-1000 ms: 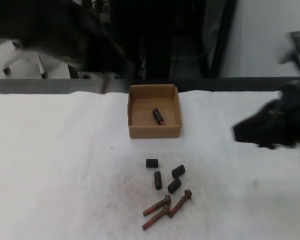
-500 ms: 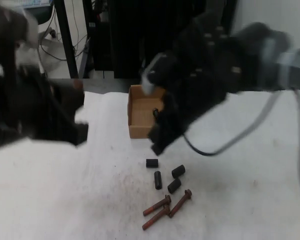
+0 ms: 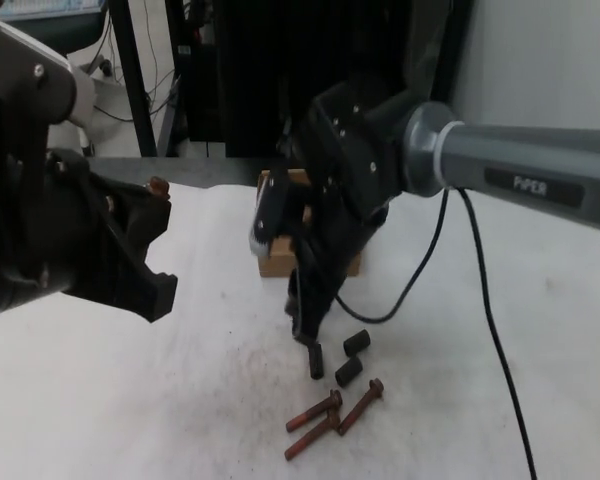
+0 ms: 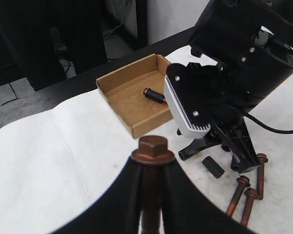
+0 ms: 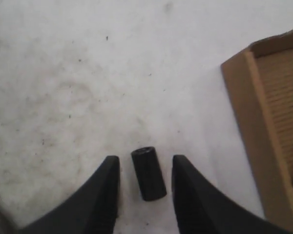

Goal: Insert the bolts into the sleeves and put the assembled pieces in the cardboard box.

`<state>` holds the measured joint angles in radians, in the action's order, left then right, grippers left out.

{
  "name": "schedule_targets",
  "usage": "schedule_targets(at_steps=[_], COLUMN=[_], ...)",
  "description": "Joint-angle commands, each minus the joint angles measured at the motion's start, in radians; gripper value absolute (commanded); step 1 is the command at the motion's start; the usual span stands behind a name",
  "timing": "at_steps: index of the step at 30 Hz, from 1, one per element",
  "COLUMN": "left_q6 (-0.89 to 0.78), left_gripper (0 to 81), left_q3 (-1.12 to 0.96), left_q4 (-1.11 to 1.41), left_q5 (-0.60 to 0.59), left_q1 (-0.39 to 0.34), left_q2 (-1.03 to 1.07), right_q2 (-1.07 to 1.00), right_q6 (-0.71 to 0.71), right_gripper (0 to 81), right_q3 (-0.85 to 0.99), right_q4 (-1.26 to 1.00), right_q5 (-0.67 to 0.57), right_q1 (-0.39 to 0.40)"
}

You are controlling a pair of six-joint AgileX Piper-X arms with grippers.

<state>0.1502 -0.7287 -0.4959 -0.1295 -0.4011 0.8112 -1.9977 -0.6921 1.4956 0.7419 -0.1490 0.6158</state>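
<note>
left gripper (image 4: 151,168) is clamped on a bolt (image 4: 153,148), with the hex head poking up between the two fingers, held up off the bench over on the left side. nearest the front of the white cloth (image 3: 160,400) three loose bolts (image 3: 313,413) lie close together, all rusty copper colour. just behind them are the black sleeves: one sleeve (image 3: 348,372), a second sleeve (image 3: 356,343) right behind it, and a third sleeve (image 3: 316,362) to their left, sitting right at the tip of the right gripper (image 3: 307,335). that gripper is down at the cloth with its fingers (image 5: 107,195) spread apart. its own wrist view shows a sleeve (image 5: 148,174) lying flat in the gap, not touching either finger. honestly can't tell from the high view which sleeve that one is. beyond all that sits the cardboard box (image 4: 151,124) with one assembled piece (image 4: 154,95) lying on its floor, and the right arm covers most of the box from above.
</note>
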Motion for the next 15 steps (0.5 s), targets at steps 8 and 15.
schedule_targets(at_steps=[8, 15], left_q6=[0.031, 0.077], left_gripper=[0.1, 0.1], left_q3=[-0.006, -0.006], left_q4=[0.012, -0.048], left_q5=[-0.006, -0.006], left_q1=[0.001, 0.001], left_q2=[-0.010, -0.010], right_q2=[-0.047, -0.096], right_q6=[-0.133, -0.171], right_gripper=[34.0, 34.0], right_q3=[0.010, 0.010], right_q4=[-0.007, -0.034], right_q5=[0.002, 0.009], right_q1=[0.001, 0.000])
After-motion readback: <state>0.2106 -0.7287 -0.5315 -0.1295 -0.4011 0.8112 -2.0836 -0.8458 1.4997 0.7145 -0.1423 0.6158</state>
